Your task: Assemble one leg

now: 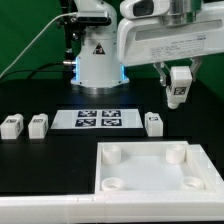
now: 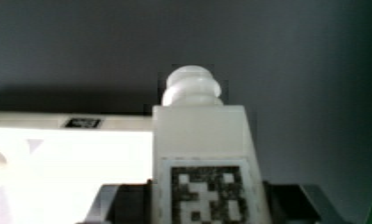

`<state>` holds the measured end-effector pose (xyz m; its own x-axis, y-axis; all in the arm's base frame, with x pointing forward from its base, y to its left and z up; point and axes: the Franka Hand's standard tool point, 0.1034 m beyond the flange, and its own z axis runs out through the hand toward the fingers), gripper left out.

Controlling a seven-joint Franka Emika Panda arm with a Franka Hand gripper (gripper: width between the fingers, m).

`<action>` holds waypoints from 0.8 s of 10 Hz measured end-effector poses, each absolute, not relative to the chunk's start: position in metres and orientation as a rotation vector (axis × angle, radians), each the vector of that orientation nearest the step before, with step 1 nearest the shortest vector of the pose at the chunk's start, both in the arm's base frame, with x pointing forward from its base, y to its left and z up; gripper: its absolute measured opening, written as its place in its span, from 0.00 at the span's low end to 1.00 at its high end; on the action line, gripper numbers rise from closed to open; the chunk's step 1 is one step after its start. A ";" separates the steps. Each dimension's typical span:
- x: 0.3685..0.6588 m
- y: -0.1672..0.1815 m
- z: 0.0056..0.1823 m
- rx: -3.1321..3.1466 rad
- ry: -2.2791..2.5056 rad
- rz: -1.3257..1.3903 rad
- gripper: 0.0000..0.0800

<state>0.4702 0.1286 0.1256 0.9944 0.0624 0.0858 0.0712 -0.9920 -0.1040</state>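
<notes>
My gripper (image 1: pixel 181 88) is shut on a leg (image 1: pixel 180 90), a small white block with a black-and-white tag, and holds it in the air above the table at the exterior view's right. In the wrist view the leg (image 2: pixel 204 140) stands between the dark fingers (image 2: pixel 126 203), tag facing the camera and its round peg pointing away. Three more legs lie on the black table: two at the left (image 1: pixel 12 125), (image 1: pixel 38 124) and one right of the marker board (image 1: pixel 153 122). The large white plate (image 1: pixel 150 166) with round corner sockets lies in front.
The marker board (image 1: pixel 98 118) lies flat in the middle of the table. The robot base (image 1: pixel 97 60) stands behind it. A white rail (image 1: pixel 60 206) runs along the front edge. A pale edge of the plate shows in the wrist view (image 2: pixel 58 135).
</notes>
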 end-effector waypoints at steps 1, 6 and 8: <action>0.471 0.128 0.124 -3.017 -0.102 -0.264 0.36; 0.534 0.101 0.169 -2.981 -0.190 -0.594 0.36; 0.576 0.101 0.167 -2.956 -0.185 -0.631 0.36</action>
<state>0.5756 0.1014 0.1671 0.9062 0.0952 0.4121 0.1422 -0.9862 -0.0848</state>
